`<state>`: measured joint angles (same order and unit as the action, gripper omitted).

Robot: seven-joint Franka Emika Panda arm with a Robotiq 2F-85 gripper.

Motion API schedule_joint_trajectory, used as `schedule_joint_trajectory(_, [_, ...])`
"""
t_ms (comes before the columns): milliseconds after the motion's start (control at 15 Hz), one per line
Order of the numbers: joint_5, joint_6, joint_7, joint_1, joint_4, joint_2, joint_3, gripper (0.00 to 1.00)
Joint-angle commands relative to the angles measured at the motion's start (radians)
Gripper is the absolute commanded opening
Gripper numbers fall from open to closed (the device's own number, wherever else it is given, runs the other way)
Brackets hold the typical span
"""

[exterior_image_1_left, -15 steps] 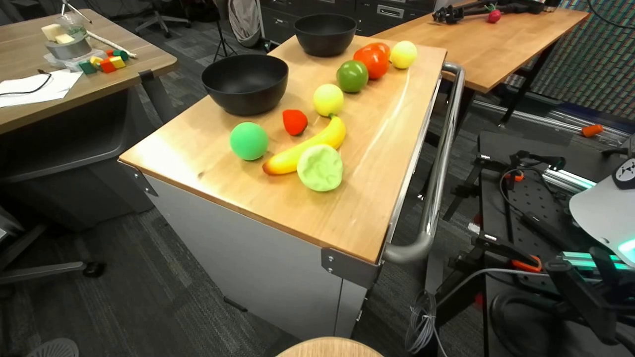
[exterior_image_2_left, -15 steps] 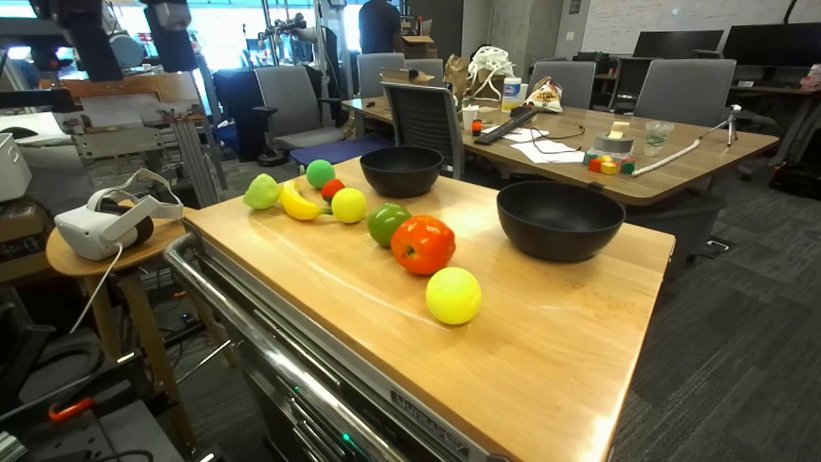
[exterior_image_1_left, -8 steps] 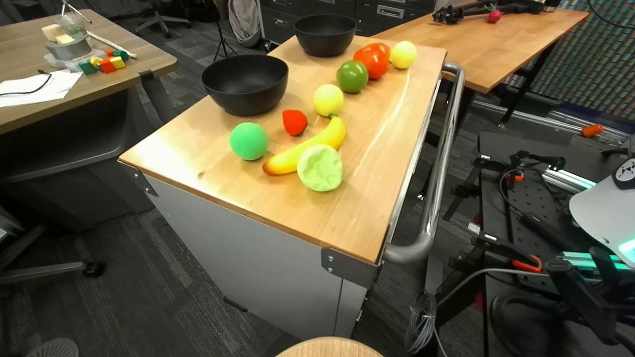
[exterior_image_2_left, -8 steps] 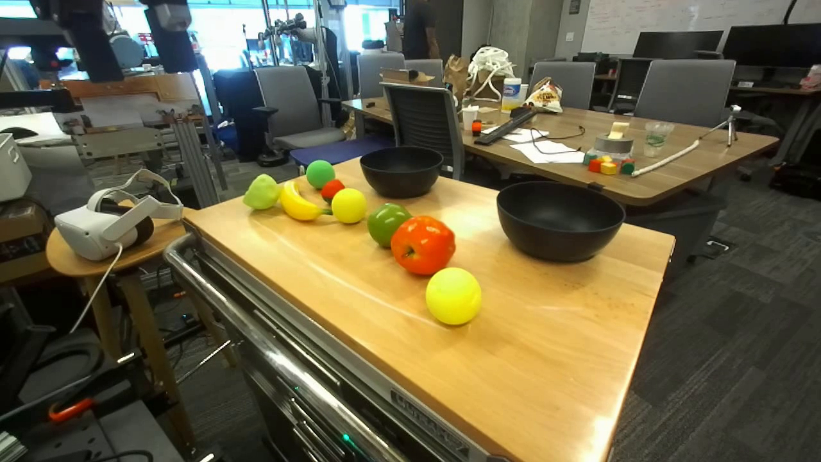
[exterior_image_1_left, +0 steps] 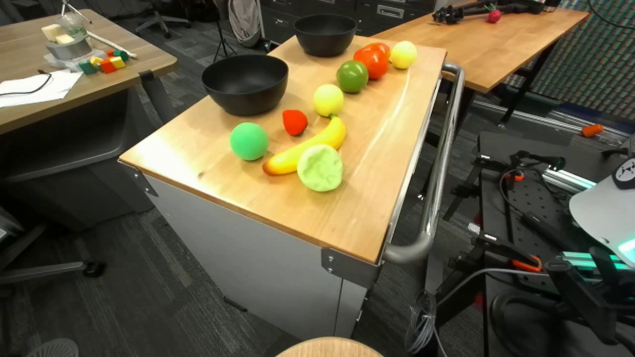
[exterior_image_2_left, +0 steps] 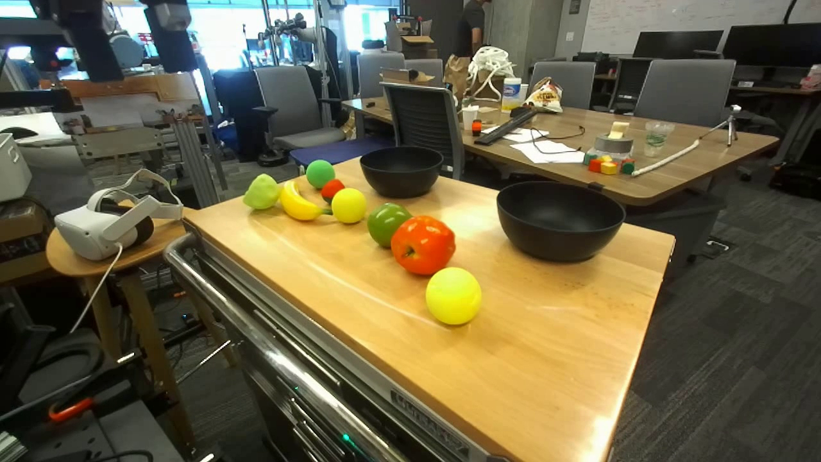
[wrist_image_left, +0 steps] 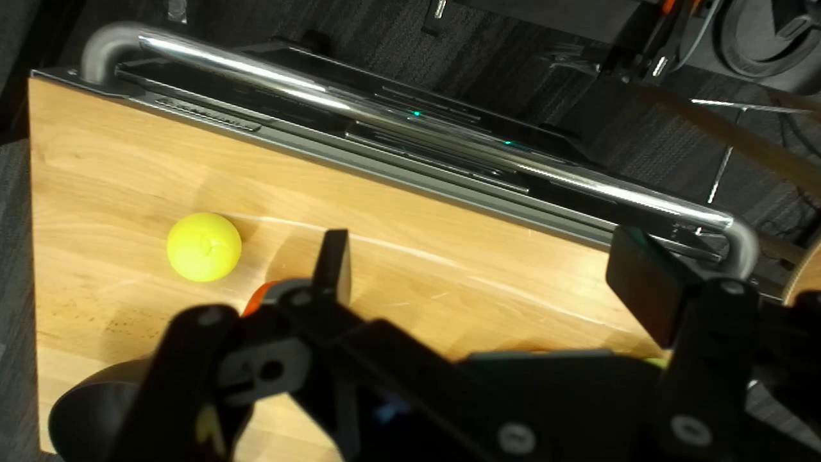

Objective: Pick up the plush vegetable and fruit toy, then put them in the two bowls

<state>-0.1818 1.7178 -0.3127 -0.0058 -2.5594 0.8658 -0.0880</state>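
Note:
On the wooden cart top [exterior_image_2_left: 545, 359] lie a yellow ball [exterior_image_2_left: 453, 296], a red tomato-like toy [exterior_image_2_left: 423, 245], a dark green fruit [exterior_image_2_left: 387, 224], another yellow ball [exterior_image_2_left: 349, 206], a red strawberry-like toy [exterior_image_2_left: 331, 190], a banana [exterior_image_2_left: 298, 202], a green ball [exterior_image_2_left: 320, 174] and a pale green toy [exterior_image_2_left: 262, 192]. Two black bowls [exterior_image_1_left: 245, 82] [exterior_image_1_left: 326, 34] stand along one side; neither shows contents. In the wrist view my gripper [wrist_image_left: 478, 256] is open and empty above the cart. The yellow ball [wrist_image_left: 204, 247] lies beyond its left finger. The gripper hides most other toys there.
A metal handle bar [exterior_image_2_left: 276, 350] runs along the cart's long side. A stool with a white headset [exterior_image_2_left: 109, 221] stands near one end. A second table [exterior_image_2_left: 693, 151] with blocks and papers stands behind the bowls.
A person in the background has walked to the right. The toys and bowls have not moved, and the arm shows no visible motion.

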Motion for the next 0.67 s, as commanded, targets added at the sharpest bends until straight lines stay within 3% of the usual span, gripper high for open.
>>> schedule_joint_trajectory(0, [-0.007, -0.004, 0.009, 0.014, 0.003, 0.000, -0.010, 1.00])
schedule_joint_trajectory(533, [-0.007, -0.004, 0.009, 0.014, 0.003, 0.000, -0.010, 1.00])
schedule_joint_trajectory(600, [-0.029, 0.094, 0.078, -0.007, -0.015, 0.019, 0.019, 1.00])
